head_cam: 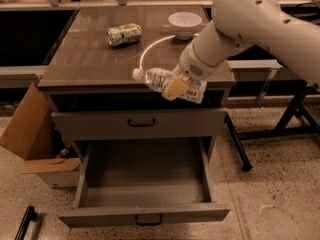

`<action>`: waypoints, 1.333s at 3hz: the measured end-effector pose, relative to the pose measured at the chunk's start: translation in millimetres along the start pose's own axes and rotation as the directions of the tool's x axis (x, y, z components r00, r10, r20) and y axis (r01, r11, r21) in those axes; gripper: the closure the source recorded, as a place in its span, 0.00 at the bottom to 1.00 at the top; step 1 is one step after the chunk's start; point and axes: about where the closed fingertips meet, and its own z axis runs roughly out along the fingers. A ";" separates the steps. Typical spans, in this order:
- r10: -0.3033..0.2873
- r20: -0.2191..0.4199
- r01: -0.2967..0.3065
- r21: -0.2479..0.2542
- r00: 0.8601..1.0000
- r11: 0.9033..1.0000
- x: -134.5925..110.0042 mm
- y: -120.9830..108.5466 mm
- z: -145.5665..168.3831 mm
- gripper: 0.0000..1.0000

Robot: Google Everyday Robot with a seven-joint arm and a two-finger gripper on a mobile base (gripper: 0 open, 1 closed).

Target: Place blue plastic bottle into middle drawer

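Clenching the gripper (175, 87) on the blue plastic bottle (154, 79) at the centre of the frame, with one pale yellow finger pressing across the front of the printed label. Reaching in from the upper right on a thick white arm (250, 29). Carrying the bottle almost on its side, with the white cap pointing left and slightly up and the base sloping down to the right behind the finger.

Hanging the bottle at the front edge of the tabletop (85, 61), partly over the lip and in front of the dark gap under it. Keeping well apart from a crushed green-white can (124, 34) lying on its side toward the upper left, and from a white bowl (185, 24) standing near the far edge, just left of the arm.

Facing, directly below the bottle, a closed upper drawer front (100, 126) with a small dark handle. Facing, lower in the frame, the middle drawer (145, 184), pulled fully out, with its grey tray open to the camera and its narrow front panel at the bottom.

Showing a speckled floor (280, 184), a cardboard box (30, 134) leaning at the cabinet's left side, and black table legs (236, 146) at the right.
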 end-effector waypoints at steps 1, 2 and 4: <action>0.048 -0.003 -0.048 -0.034 0.999 0.998 23.7 25.8 27.8 1.00; 0.091 -0.025 -0.092 -0.066 0.996 0.994 42.4 46.8 52.0 1.00; 0.163 -0.046 -0.168 -0.151 0.986 0.974 61.6 81.9 93.4 1.00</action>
